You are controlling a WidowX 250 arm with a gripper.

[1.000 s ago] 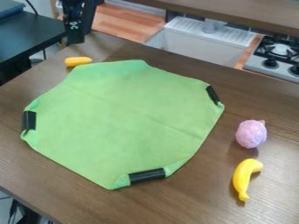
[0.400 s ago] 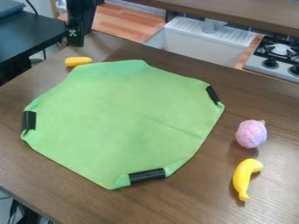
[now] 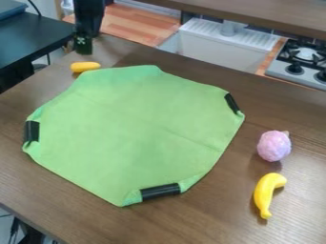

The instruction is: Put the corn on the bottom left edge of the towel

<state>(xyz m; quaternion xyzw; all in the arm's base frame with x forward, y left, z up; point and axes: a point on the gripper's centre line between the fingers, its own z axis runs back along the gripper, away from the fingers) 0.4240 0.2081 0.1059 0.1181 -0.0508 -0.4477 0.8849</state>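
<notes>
Camera view has the black gripper point(image 3: 83, 44) placed near the corn, open or closed can't be told, pick-up presumably in hand, alignment and lowering needed next; smooth yellow toy corn point(image 3: 85, 66) is laid just beside green cloth towel point(image 3: 134, 128), upper left, long axis roughly left-right, tip end indistinguishable.

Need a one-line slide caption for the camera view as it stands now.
Corn on the table just beyond the green towel, the gripper above it.
</notes>
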